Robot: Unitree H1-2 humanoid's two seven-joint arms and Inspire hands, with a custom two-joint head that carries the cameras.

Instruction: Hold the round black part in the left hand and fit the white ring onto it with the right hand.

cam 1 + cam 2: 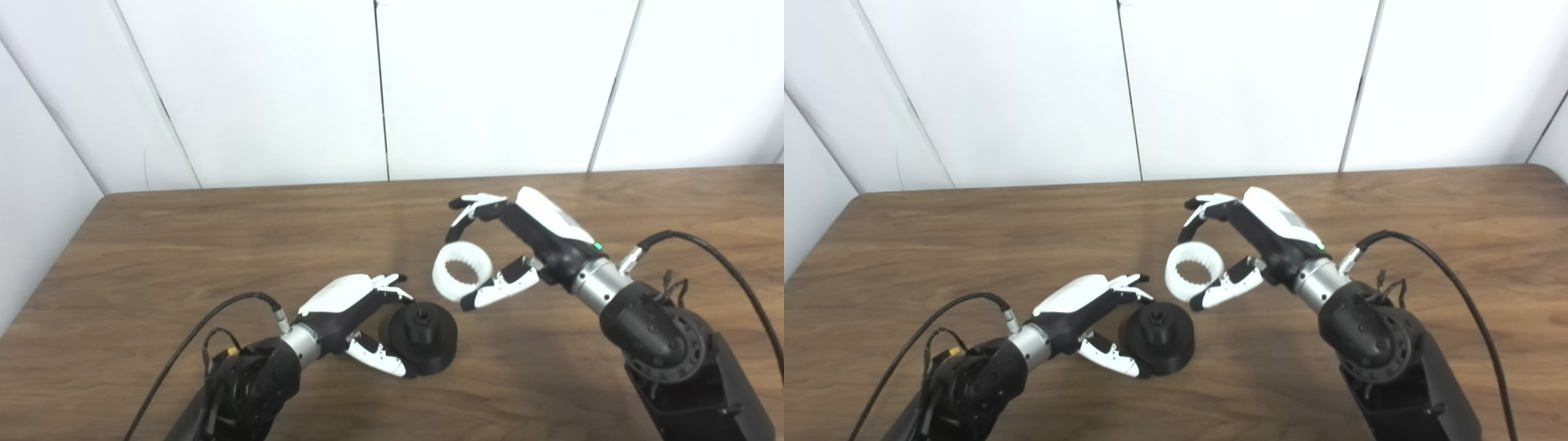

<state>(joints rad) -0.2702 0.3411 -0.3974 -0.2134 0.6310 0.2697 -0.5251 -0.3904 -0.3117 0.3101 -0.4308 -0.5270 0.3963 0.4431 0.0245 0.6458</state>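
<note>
item 1: round black part (424,338), a disc with a raised hub at its centre. location: near edge of the wooden table (184,257), left of centre, resting on the surface. the hub faces up and tilts toward the camera.

item 2: left hand (352,312). fingers open around the disc, upper fingers over its far rim and thumb (383,358) under its near rim. condition: not gripping the part.

item 3: white ring (462,271), toothed on its inner face. location: held in the air above the table, up and to the right of the black part, near it but apart. its opening faces roughly toward the camera, not yet squared to the hub.

item 4: right hand (520,245). fingers curled round the ring, thumb (499,288) against its lower right edge and a fingertip arching over its top. condition: holding the ring in a pinch; the top contact is hard to confirm.

item 5: progress. done: the ring is in the right hand; the left hand is open around the black part, not yet gripping it. outstanding: bring the ring over the hub, line up the 2 axes, press it on. judged as roughly the midpoint, with the fitting itself not started.
</note>
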